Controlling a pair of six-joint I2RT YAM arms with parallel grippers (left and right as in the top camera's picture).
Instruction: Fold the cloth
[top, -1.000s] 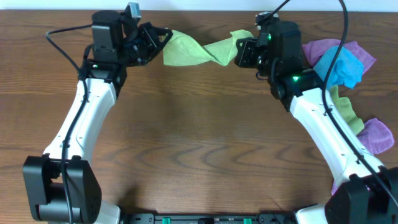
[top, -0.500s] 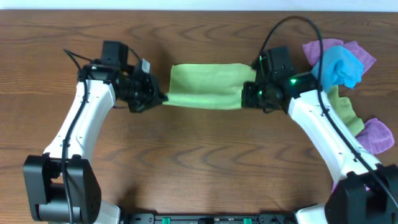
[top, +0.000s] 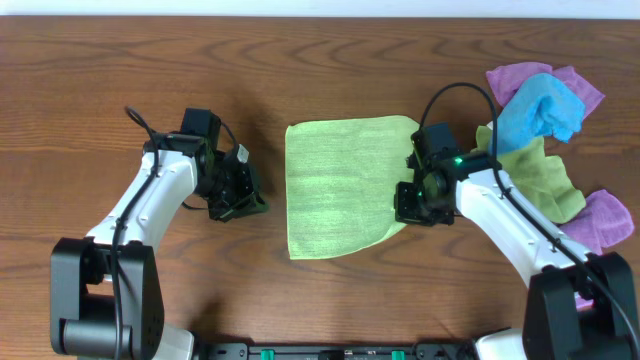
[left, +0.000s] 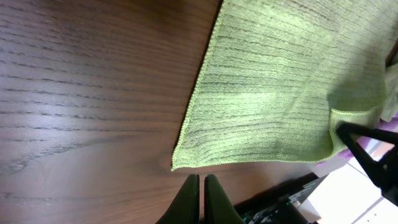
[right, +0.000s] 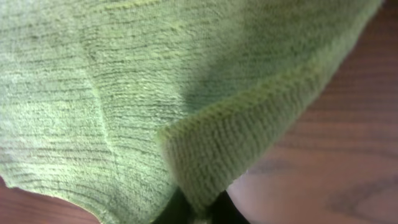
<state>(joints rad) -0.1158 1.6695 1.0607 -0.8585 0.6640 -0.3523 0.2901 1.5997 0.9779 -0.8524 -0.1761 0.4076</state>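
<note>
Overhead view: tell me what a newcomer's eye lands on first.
A green cloth lies spread flat mid-table. The right gripper is letting go of its right edge, while the left gripper sits shut and empty just off its left edge. A pile of coloured cloths crowds the far right.

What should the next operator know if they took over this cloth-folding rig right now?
The light green ribbed cloth lies spread flat on the brown wooden table.
The left tool is shut and empty, off the cloth's left edge and apart from it.
The right tool is opening at the cloth's right edge, letting go of a small ridge.
A pile of purple, blue and green cloths sits at far right.
Done: spreading. Left: every fold.
</note>
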